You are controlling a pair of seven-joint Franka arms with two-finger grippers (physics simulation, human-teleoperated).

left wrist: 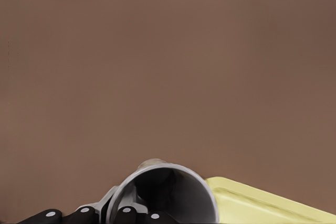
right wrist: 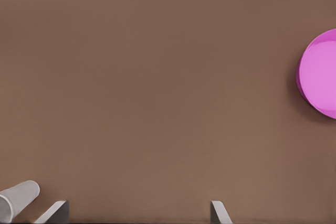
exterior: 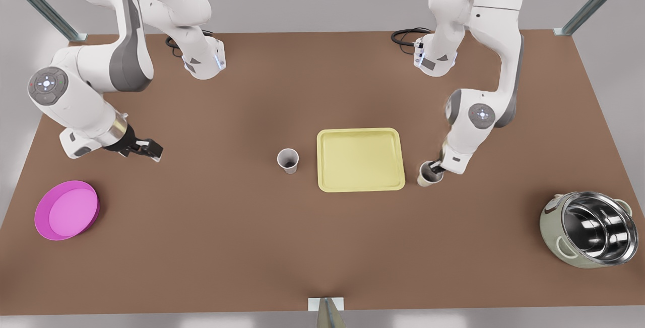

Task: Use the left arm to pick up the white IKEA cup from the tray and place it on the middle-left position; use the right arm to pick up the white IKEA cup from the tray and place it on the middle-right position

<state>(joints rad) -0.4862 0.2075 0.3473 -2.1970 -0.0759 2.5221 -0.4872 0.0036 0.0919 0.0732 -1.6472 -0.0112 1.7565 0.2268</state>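
Observation:
The pale-yellow tray (exterior: pixel 361 159) lies bare at the table's centre. One white cup (exterior: pixel 287 160) stands upright on the brown tabletop just off the tray's side toward the front view's left. A second white cup (exterior: pixel 429 174) sits just off the tray's opposite side, and my left gripper (exterior: pixel 434 169) is shut on its rim, one finger inside. In the left wrist view this cup (left wrist: pixel 163 195) shows its open mouth beside the tray (left wrist: pixel 262 205). My right gripper (exterior: pixel 148 150) hovers open and empty far toward the front view's left; its fingertips (right wrist: pixel 58 211) frame bare table, with the free cup (right wrist: pixel 18 198) off to one side.
A magenta bowl (exterior: pixel 67 209) (right wrist: pixel 320 74) sits near the front view's left edge. A steel pot (exterior: pixel 589 230) stands upright at the front view's right. Both arm bases and black cables stand at the back edge.

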